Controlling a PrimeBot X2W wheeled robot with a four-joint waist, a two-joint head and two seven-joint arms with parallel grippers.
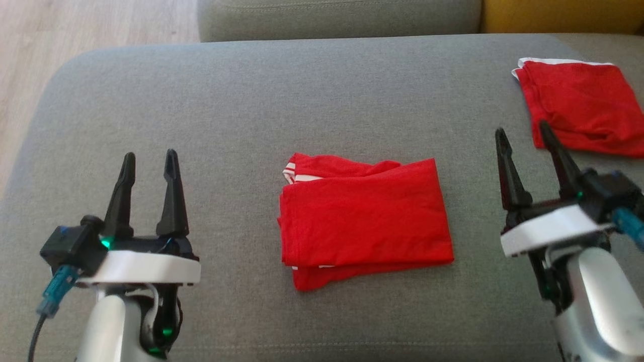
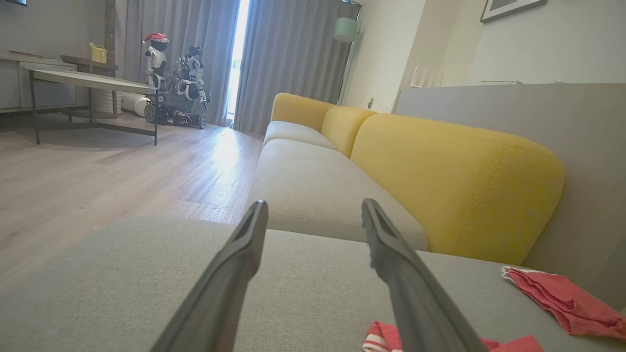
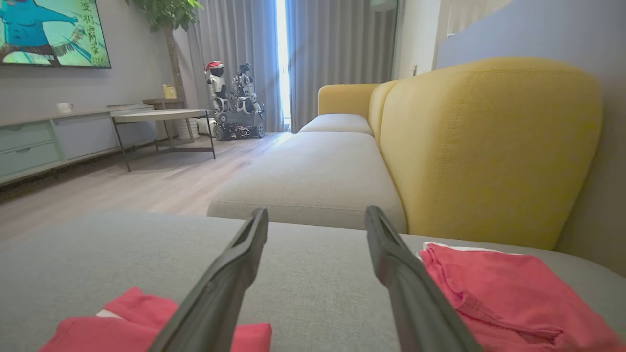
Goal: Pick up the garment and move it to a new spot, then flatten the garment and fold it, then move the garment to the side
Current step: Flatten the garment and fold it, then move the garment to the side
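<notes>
A red garment [image 1: 365, 218] with white trim lies folded into a rectangle at the middle of the grey cushion [image 1: 251, 100]; its corner shows in the left wrist view [image 2: 384, 338] and in the right wrist view [image 3: 132, 322]. My left gripper [image 1: 150, 161] stands open to its left, well apart from it, nothing between the fingers. My right gripper [image 1: 523, 131] stands open to its right, also empty. A second folded red garment [image 1: 578, 105] lies at the far right, just beyond the right fingertips [image 3: 494, 288].
The cushion's left edge drops to a wooden floor [image 1: 30, 75]. Beyond its far edge sits another grey seat [image 1: 337, 17] with yellow backrests [image 2: 455, 181]. A low table [image 2: 88, 80] and a parked robot [image 2: 178, 88] stand across the room.
</notes>
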